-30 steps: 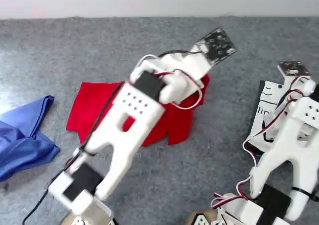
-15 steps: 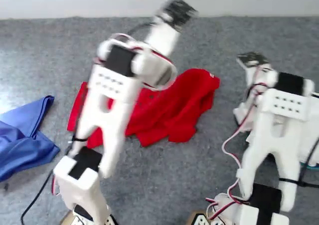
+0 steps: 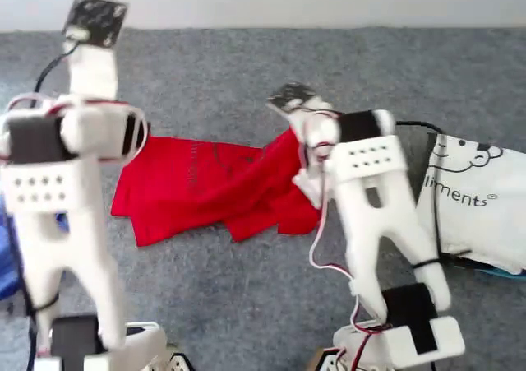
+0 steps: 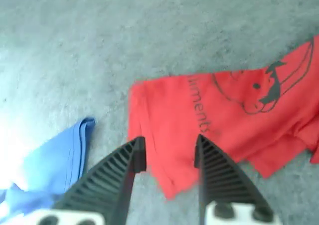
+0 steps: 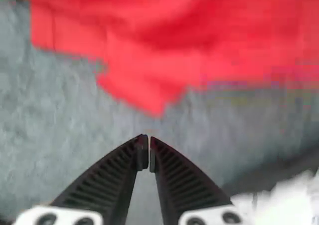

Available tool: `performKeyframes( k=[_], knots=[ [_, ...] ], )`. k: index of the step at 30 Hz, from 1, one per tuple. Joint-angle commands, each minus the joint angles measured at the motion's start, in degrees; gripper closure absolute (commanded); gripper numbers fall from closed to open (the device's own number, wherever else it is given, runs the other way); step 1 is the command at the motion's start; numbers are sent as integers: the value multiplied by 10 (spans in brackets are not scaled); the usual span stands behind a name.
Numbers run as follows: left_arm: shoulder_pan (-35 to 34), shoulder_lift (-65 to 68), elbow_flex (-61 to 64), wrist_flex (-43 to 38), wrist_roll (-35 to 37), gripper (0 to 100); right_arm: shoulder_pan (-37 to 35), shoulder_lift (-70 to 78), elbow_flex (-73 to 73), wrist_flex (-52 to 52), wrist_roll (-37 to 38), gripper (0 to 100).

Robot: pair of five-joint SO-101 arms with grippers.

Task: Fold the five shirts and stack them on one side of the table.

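Note:
A red shirt (image 3: 205, 190) with a dark print lies spread out but rumpled in the middle of the grey table. My left arm (image 3: 66, 149) stands at the left end of the shirt. Its gripper (image 4: 167, 152) hangs open above the red shirt's (image 4: 224, 110) left edge, with nothing between the fingers. My right arm (image 3: 366, 165) is at the shirt's right edge. Its gripper (image 5: 145, 147) is shut and empty over bare table, just short of the red cloth (image 5: 174, 40). A blue shirt (image 4: 45, 170) lies crumpled farther left.
A white shirt (image 3: 485, 206) with a printed figure lies at the table's right side, on something dark; its corner (image 5: 281, 200) shows in the right wrist view. The back edge of the table (image 3: 263, 30) meets a pale wall. Bare grey table lies in front of the red shirt.
The left arm swung from over the red shirt to its left end. The right arm moved from the white shirt to the red shirt's right edge. The red shirt lies as it did.

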Motion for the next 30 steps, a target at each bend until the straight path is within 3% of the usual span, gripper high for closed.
performKeyframes(
  k=[1,5,9,15,23,27,30],
  knots=[
    [-9,-90,54,11,1,833,-38,14,-4,-105,-5,990],
    [-10,-169,135,11,1,833,-63,55,-4,-204,-4,990],
    [-10,-236,194,11,1,833,-63,108,-4,-200,-2,990],
    [-10,-305,261,10,1,834,-12,169,-8,-101,7,990],
    [-11,-347,303,10,1,834,121,174,-70,138,42,990],
    [-11,-347,307,10,3,834,199,174,-65,154,82,990],
    [-11,-347,307,10,2,834,215,163,-64,156,92,990]
  ],
)
